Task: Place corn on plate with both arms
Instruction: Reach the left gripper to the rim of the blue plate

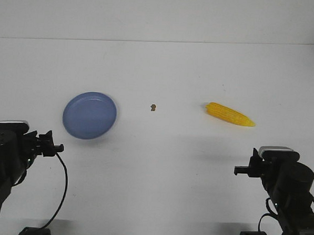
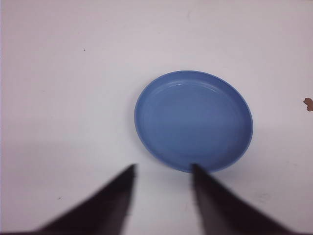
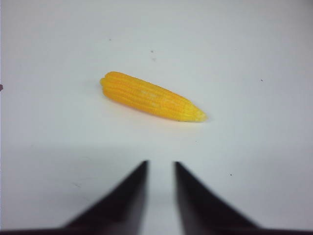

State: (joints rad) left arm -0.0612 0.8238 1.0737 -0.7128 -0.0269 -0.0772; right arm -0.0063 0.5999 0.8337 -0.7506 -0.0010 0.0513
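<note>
**Corn and plate apart, both grippers empty**

While both arms sit at the near edge of the table (image 1: 158,202), neither holds anything. Nearest, the left gripper (image 2: 163,172) hovers just short of the plate (image 2: 193,121), fingers spread fairly wide, and the right gripper (image 3: 160,166) keeps a narrow gap — empty too. Farther out, the plate (image 1: 89,115) is bare. A small brown speck (image 1: 153,107) lies right of the plate, and beyond it — well apart from the plate — lies the corn (image 1: 230,114), pointed tip away from the plate.
</note>
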